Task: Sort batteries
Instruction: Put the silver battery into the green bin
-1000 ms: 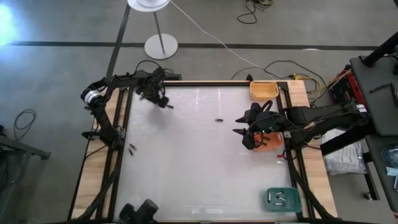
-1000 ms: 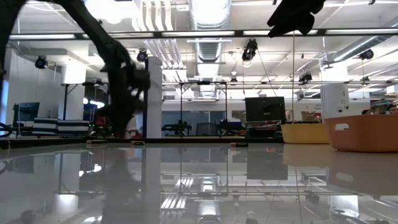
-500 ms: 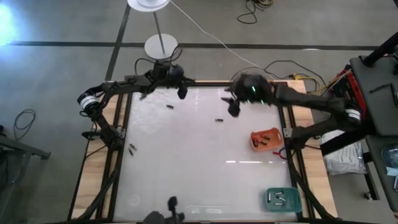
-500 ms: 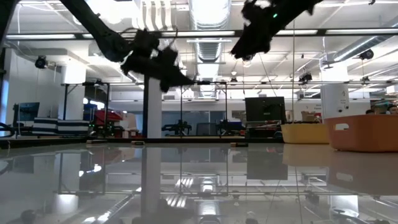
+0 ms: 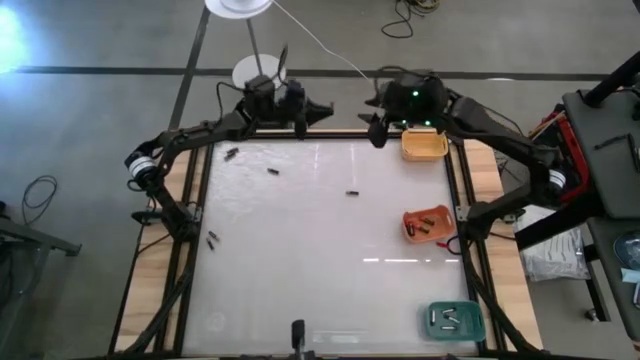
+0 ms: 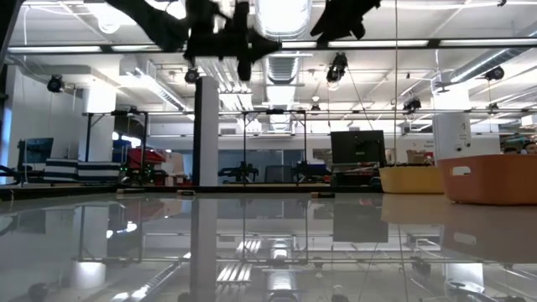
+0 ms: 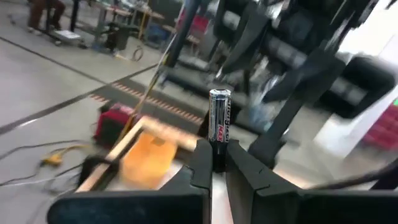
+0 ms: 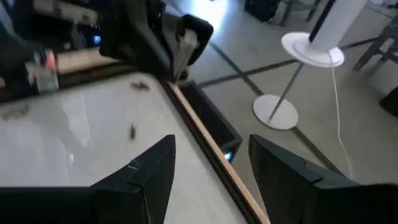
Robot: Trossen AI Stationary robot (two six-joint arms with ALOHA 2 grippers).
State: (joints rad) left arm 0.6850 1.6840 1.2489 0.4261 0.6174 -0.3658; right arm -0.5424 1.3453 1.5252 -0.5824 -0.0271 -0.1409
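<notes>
Holding 1 battery (image 7: 219,127) upright between its clenched fingers, the left gripper (image 5: 312,108) sits raised at the table's far edge, the cell's silvery cap standing clear above the fingertips, a grip that in my judgement suits carrying it to a tray. The right gripper (image 5: 377,128) is also raised at the far edge, just beside the yellow tray (image 5: 424,146), its jaws spread and nothing between them. Loose batteries remain on the white table (image 5: 300,260): 1 near the middle (image 5: 352,192), 2 near the far-left corner (image 5: 272,171) (image 5: 232,153), and 2 at the left edge (image 5: 212,238). The orange tray (image 5: 429,224) and the green tray (image 5: 455,319) each already contain cells, so sorting appears partly done. Which tray the held cell belongs to cannot be told. The 2 grippers stand near each other, so a clash is a risk.
</notes>
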